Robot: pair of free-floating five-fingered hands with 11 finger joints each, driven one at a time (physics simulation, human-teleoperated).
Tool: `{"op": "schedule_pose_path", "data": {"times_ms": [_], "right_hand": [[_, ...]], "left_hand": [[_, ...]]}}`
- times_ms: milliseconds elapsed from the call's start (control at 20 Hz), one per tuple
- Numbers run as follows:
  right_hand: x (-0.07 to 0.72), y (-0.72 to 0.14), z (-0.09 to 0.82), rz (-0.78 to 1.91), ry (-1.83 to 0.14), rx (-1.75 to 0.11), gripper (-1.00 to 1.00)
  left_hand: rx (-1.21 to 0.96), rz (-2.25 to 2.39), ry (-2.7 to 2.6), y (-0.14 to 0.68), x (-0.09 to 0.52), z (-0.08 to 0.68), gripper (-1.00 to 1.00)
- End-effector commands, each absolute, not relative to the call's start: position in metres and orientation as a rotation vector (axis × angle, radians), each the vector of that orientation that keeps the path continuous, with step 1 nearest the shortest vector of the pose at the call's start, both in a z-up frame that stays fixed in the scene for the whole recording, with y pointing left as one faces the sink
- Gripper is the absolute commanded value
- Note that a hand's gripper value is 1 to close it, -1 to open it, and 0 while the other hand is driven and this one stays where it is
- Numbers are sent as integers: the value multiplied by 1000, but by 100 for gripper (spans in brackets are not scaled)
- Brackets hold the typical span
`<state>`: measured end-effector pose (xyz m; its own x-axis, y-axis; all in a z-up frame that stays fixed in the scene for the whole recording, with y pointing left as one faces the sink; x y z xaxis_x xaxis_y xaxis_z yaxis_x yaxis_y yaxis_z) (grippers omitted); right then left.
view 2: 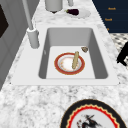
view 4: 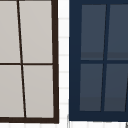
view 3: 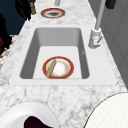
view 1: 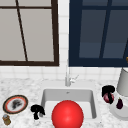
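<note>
The right robot hand (view 1: pixel 108 90) holds a dark red, apple-like fruit (view 1: pixel 109 98) in the air right of the sink (view 1: pixel 67 95), while the left robot hand (view 1: pixel 37 110), fingers curled on nothing, hangs at its left rim.

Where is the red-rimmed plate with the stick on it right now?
The red-rimmed plate lies on the bottom of the sink, seen in both side views, with the stick across it, toward the front, away from the faucet.
</note>
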<state>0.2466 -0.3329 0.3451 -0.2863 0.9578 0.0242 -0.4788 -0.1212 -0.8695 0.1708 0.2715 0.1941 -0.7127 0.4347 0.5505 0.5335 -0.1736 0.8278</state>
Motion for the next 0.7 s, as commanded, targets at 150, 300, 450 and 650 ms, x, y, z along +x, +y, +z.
{"op": "schedule_pose_path", "data": {"times_ms": [150, 300, 450, 650], "right_hand": [[247, -343, 322, 1506, -874, -801, 100], [247, -351, 316, 1476, -824, -835, 100], [246, -366, 312, 1479, -811, -850, 100], [240, -388, 308, 1501, -818, -842, 100]], "left_hand": [[-1158, -2047, -1970, 272, 171, 194, 0], [-1158, -2047, -1970, 272, 171, 194, 0], [-1158, -2047, -1970, 272, 171, 194, 0], [-1158, -2047, -1970, 272, 171, 194, 0]]}}
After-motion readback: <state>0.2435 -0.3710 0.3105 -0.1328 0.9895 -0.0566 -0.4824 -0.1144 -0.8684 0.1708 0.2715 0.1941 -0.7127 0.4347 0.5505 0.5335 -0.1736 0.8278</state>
